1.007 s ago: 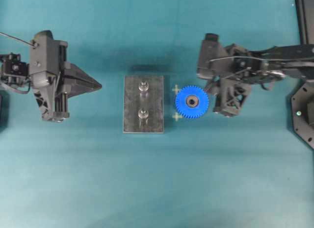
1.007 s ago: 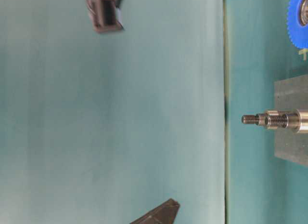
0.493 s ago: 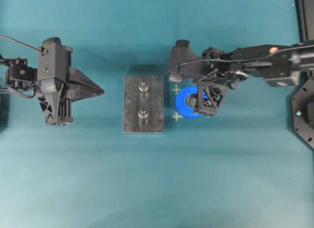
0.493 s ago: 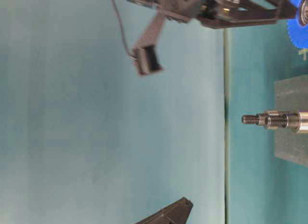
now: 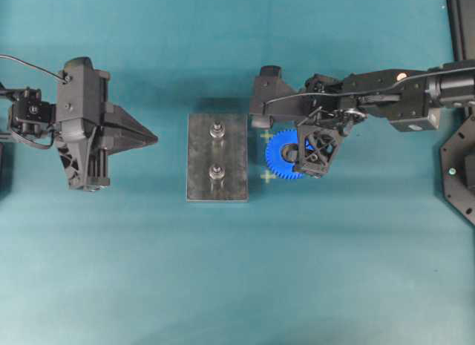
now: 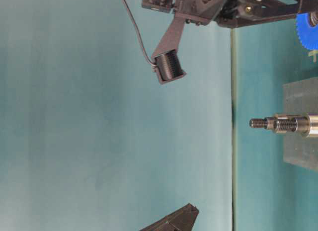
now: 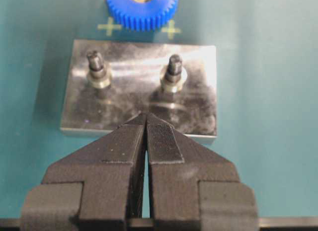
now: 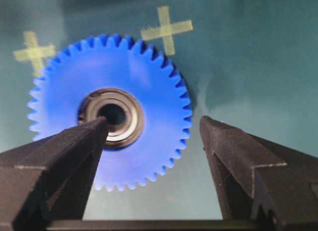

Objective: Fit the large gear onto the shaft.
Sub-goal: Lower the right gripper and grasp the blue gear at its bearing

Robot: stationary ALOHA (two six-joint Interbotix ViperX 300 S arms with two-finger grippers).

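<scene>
1. Right gripper (image 8: 151,136): matte black plastic fingers, wedge-shaped, standing wide apart and holding nothing. In the wrist view one finger (image 8: 74,156) overlaps the gear's hub; the other lies over bare mat beside the toothed rim. Whether either finger touches the gear cannot be told.
2. Large gear (image 8: 110,111): bright blue plastic wheel with evenly cut teeth, a dark hub and a glossy silver bearing ring at centre. It lies flat on the mat just beside the plate's edge, between two yellow cross marks (image 8: 166,27). In the overhead view the right gripper (image 5: 312,152) hides about half of it.
3. Left gripper (image 7: 146,122): black fingers with finely ribbed pads, closed together and empty, pointing at the plate from well apart.
4. Grey plate (image 5: 197,156): rectangular steel, dull and scuffed.
5. Shaft (image 5: 217,172): short silver peg with a round collar, upright on the plate; a second, matching peg (image 5: 217,130) stands beside it. Both are bare. In the table-level view the two overlap, threaded tips showing.
6. Mat (image 5: 237,271): plain teal surface.
</scene>
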